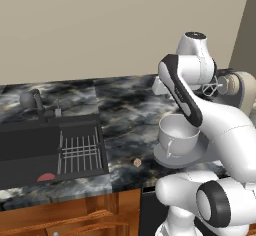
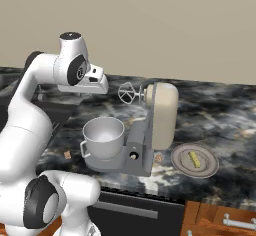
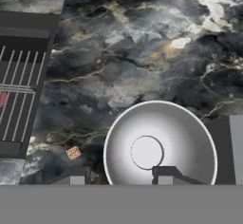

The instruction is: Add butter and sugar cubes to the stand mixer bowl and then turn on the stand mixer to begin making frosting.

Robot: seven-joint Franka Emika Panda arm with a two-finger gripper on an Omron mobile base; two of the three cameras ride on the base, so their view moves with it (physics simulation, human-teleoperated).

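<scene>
The light grey stand mixer bowl [image 3: 159, 147] [image 2: 103, 135] [image 1: 177, 135] sits empty on the stand mixer's dark base. My gripper [image 3: 121, 175] hangs above the bowl's near-left rim, open, with nothing between its fingers. The stand mixer [image 2: 160, 110] has its beige head tilted back, with the whisk [image 2: 127, 92] raised and the knob [image 2: 133, 155] on the base. One sugar cube [image 3: 73, 152] [image 1: 137, 162] [image 2: 67, 154] lies on the counter left of the bowl. Another sugar cube [image 2: 159, 157] lies right of the mixer base. The butter [image 2: 194, 159] rests on a round grey plate [image 2: 210, 166].
A dark sink [image 1: 30, 145] with a wire rack [image 1: 77, 150] and a red item [image 1: 46, 177] lies to the left, with a faucet [image 1: 35, 102] behind it. The marble counter ends in a wall at the back. Wooden drawers sit below the front edge.
</scene>
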